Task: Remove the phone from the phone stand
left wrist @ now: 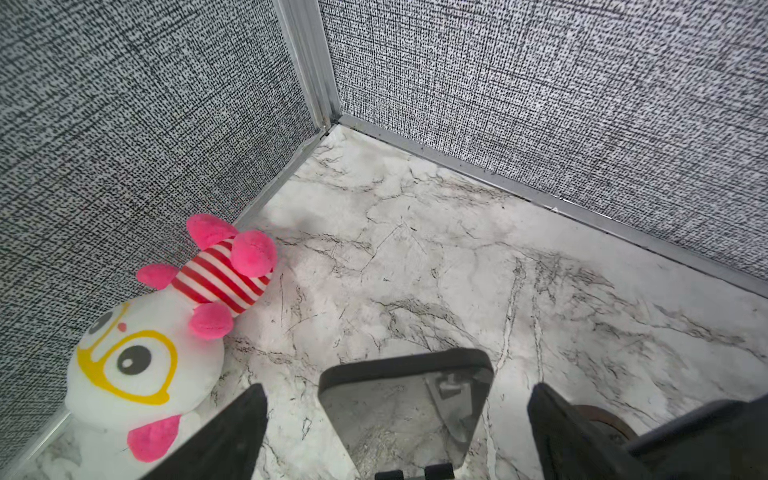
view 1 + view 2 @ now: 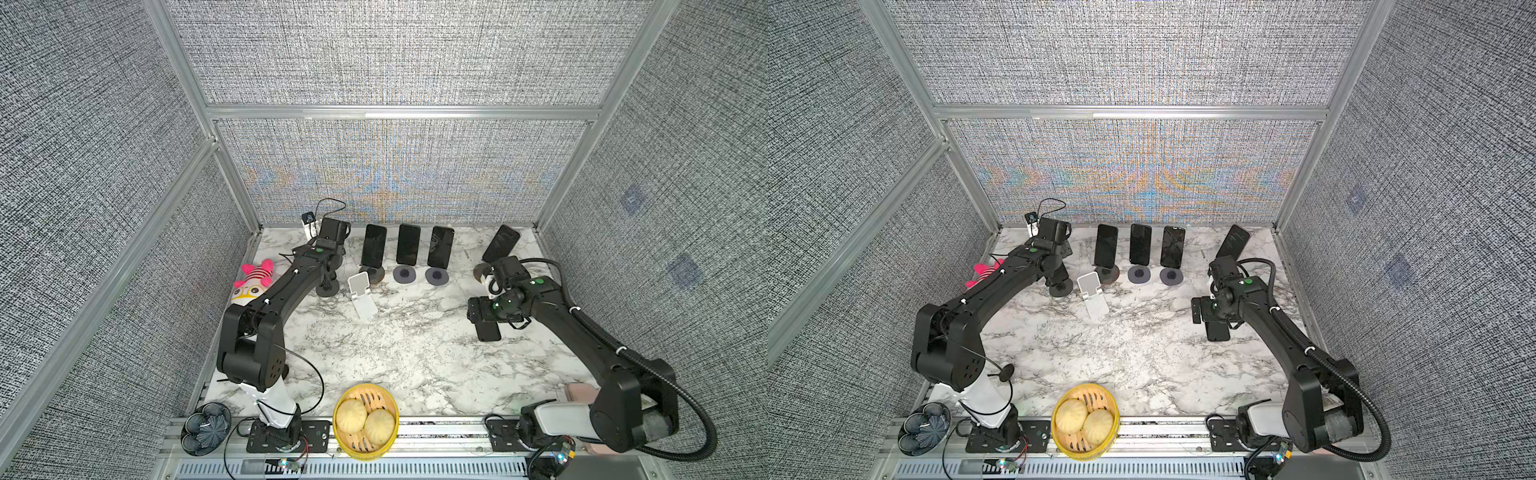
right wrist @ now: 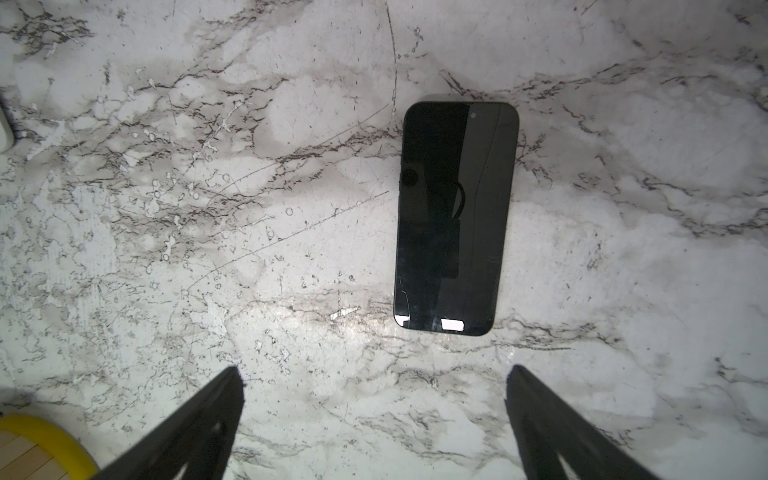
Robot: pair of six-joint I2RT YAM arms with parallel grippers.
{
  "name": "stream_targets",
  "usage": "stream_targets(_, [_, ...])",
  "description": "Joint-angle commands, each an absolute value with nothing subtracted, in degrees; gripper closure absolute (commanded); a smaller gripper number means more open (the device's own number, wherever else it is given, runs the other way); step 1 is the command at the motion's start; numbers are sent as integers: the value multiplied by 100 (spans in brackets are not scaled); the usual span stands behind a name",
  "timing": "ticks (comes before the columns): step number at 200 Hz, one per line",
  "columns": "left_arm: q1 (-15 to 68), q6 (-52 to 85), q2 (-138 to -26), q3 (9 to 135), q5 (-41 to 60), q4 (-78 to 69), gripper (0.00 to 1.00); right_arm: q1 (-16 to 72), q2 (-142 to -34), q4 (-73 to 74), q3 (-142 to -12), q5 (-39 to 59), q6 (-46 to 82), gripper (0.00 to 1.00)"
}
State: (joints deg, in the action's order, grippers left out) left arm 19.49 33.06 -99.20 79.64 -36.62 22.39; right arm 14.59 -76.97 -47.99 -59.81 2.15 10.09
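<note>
Plainly, a black phone with a dark, hairline-cracked screen lies flat on the marble table, on no stand, just ahead of the right gripper, whose fingers are spread wide and touch nothing. The left gripper is equally spread, straddling the top of a second phone without contact. That phone's lower end is cut off, and in both top views the arm mostly hides it above its dark stand base.

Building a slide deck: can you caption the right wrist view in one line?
Open right pincer above a dark phone lying flat on the marble tabletop.
</note>
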Motion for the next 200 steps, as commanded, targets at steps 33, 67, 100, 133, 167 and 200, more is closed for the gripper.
stream_targets(33, [1898,3348,-10336,8133,-3861,2153,1,1471,-7750,-4858,-5967,334,936,1])
stream_targets(67, [1839,3452,-10526,8174,-3849,2144,1,1478,-7703,-4878,-5951,332,923,1])
stream_targets(100, [1789,3491,-10612,8164,-3801,2053,2,1477,-7682,-4869,-5945,316,912,1])
stream_targets(133, [1758,3490,-10673,8174,-3714,2013,7,1481,-7721,-4851,-5946,316,910,1])
stream_targets(167, [1749,3441,-10712,8187,-3694,2015,15,1477,-7708,-4830,-5946,308,904,1])
stream_targets(200, [1749,3450,-10723,8191,-3683,2037,21,1480,-7717,-4816,-5945,308,905,1])
